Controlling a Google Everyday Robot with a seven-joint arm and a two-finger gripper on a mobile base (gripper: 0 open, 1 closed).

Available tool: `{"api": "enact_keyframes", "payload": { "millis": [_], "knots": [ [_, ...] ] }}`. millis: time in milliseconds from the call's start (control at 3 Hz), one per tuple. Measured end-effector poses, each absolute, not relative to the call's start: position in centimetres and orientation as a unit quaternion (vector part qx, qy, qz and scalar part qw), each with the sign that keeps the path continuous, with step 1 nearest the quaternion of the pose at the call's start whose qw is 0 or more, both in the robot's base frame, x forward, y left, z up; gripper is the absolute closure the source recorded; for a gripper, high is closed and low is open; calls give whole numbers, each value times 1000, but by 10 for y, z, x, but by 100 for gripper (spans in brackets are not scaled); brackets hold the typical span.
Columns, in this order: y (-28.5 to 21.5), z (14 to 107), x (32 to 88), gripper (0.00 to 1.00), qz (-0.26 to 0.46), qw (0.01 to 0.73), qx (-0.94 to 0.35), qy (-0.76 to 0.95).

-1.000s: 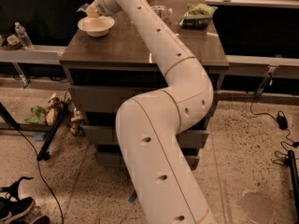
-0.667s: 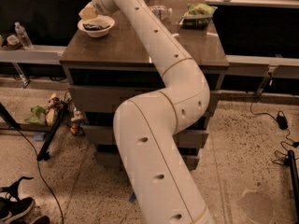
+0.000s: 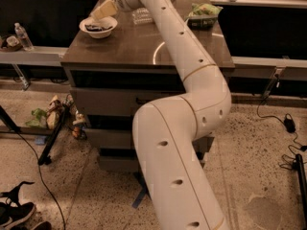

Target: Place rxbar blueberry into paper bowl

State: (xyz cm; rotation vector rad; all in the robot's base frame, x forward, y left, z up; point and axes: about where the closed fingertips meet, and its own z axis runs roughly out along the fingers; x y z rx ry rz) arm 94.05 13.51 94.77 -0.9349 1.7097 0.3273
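Observation:
The paper bowl (image 3: pixel 98 28) stands at the far left corner of the dark table top (image 3: pixel 144 47). The rxbar blueberry (image 3: pixel 100 27) lies inside it as a dark flat shape. My gripper (image 3: pixel 104 11) hangs just above the bowl's far rim, a little to its right. It is open and holds nothing. My white arm (image 3: pixel 192 66) reaches from the bottom of the view across the table to the bowl.
A green crinkled snack bag (image 3: pixel 203 10) lies at the table's far right. A clear plastic item (image 3: pixel 142 16) sits at the far middle. A water bottle (image 3: pixel 23 36) stands on the left ledge. Shoes (image 3: pixel 14 213), cables and a stand leg lie on the floor.
One second ago the bowl looked empty with the gripper over it. The dark bar has since dropped into the bowl, and the gripper stands slightly higher above the rim.

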Motion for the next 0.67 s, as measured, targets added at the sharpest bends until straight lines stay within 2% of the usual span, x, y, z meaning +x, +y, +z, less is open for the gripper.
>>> {"api": "enact_keyframes", "payload": {
  "millis": [333, 667],
  "knots": [
    [56, 955, 946, 0, 138, 562, -352, 735],
    [56, 955, 946, 0, 138, 562, -352, 735]
  ]
}}
